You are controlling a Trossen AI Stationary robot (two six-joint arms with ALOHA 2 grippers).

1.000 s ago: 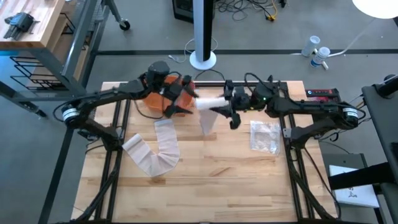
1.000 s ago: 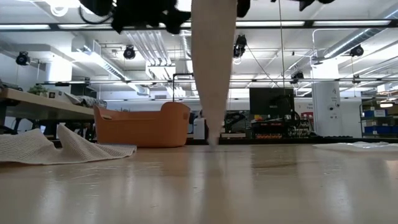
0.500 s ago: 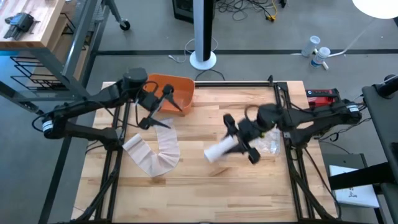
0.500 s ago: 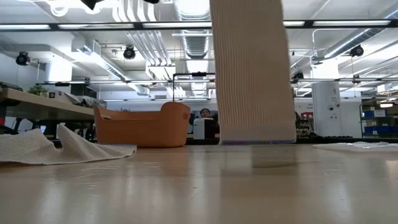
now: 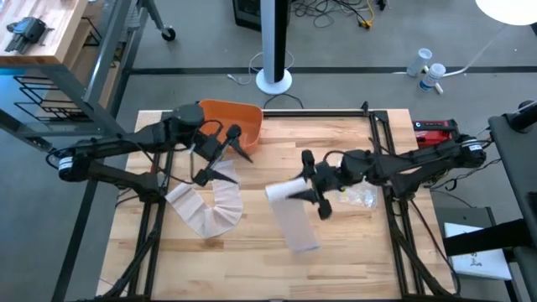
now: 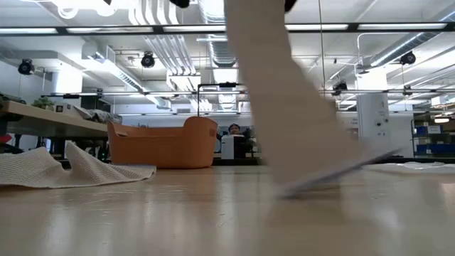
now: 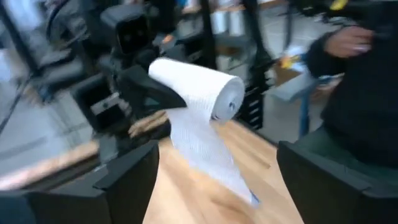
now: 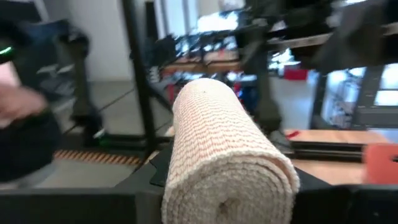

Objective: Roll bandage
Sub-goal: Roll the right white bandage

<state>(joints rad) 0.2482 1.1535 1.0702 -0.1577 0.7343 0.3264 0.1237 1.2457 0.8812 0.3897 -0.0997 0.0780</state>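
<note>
A bandage roll (image 5: 284, 191) is held above the middle of the table (image 5: 336, 252) by the right gripper (image 5: 312, 185), whose fingers are pinched on the roll's right-hand end. In the right wrist view the roll (image 8: 227, 162) is seen end-on between the two dark fingers. From the roll a loose tail (image 5: 295, 223) hangs down toward the near edge, and its free end is in the air above the wood. In the low view the tail (image 6: 284, 107) is seen to slope down from above, its end hanging above the tabletop.

A second, unrolled bandage (image 5: 205, 205) is spread in folds near the left edge, well apart from the roll. A clear bag (image 5: 359, 186) lies toward the right edge, just beside the right gripper.

The left gripper (image 5: 220, 155) is held above the far left part of the table, over the unrolled bandage's far end, with its fingers spread and nothing between them. In the left wrist view the roll (image 7: 199, 93) and the right gripper are seen across the table.

An orange basket (image 5: 231, 119) stands at the far left corner. A person (image 7: 354, 93) in dark clothing is seen beyond the table.
</note>
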